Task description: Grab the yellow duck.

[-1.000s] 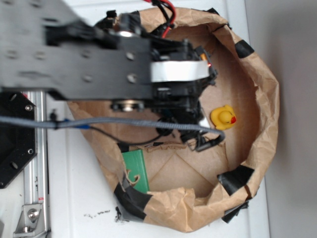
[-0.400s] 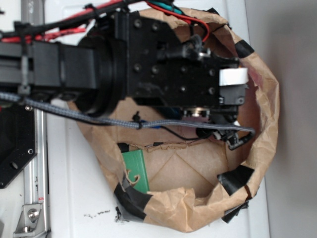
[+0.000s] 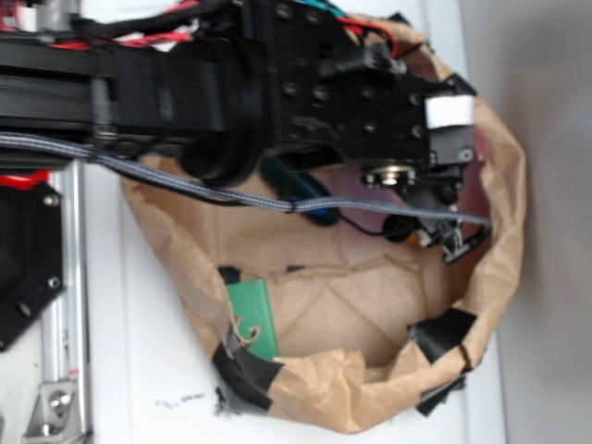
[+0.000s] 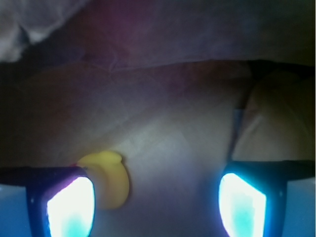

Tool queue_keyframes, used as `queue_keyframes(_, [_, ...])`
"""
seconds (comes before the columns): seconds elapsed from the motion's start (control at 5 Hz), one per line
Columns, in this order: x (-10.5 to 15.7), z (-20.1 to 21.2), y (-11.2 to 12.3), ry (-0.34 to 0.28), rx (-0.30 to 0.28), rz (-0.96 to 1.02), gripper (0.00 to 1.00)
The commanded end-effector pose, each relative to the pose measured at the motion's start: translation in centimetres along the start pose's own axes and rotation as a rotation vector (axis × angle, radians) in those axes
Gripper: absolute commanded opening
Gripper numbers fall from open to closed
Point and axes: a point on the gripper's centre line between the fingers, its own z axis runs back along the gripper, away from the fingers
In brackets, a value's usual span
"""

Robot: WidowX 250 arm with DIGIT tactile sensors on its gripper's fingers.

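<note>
- Paper, brown and crumpled, forms the bag (image 3: 504, 213) that lies open on the white table (image 3: 148, 370), its rim patched with strips of black tape (image 3: 442, 330).
- The black arm (image 3: 166, 83) reaches across from the left over the top half of the bag, and its far end sits deep inside, close to the right-hand wall.
- A grey braided cable (image 3: 185, 180) runs along under the arm and ends near that same wall.
- From the exterior view the yellow duck is hidden under the arm; I can't pick it out there at all.
- The wrist view does show the yellow duck (image 4: 112, 181): a rounded yellow shape low in the picture, just beside the inner edge of the left finger, lying on the paper floor of the bag.
- The gripper (image 4: 155, 205) has its jaws set wide apart, the two glowing fingers (image 4: 71, 207) at the left and right bottom corners with bare paper between them. It holds nothing; the duck is at the left finger's side rather than centred in the gap, and whether it touches that finger I can't tell.
- A green card (image 3: 252, 314) stands against the bag's lower-left inside wall, well apart from the arm's end.
- A dark blue-green object (image 3: 301, 190) peeks out from under the arm near the middle of the bag.
</note>
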Motion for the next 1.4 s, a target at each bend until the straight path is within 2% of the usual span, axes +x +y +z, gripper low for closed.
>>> queue_keyframes(0.0, [0.9, 0.0, -0.1, -0.017, -0.021, -0.011, 1.0])
queue_keyframes(0.2, [-0.3, -0.9, -0.7, 0.0, 0.025, -0.066, 1.0])
queue_keyframes(0.4, [-1.3, -1.8, -0.2, 0.021, 0.051, -0.083, 1.0])
queue_keyframes(0.8, [-1.7, -2.2, -0.3, 0.028, 0.062, -0.107, 1.0])
queue_keyframes(1.0, [-1.5, -2.7, -1.1, 0.043, 0.029, -0.124, 1.0])
queue_keyframes(1.2, [-2.4, -2.2, -3.3, 0.039, -0.031, -0.191, 1.0])
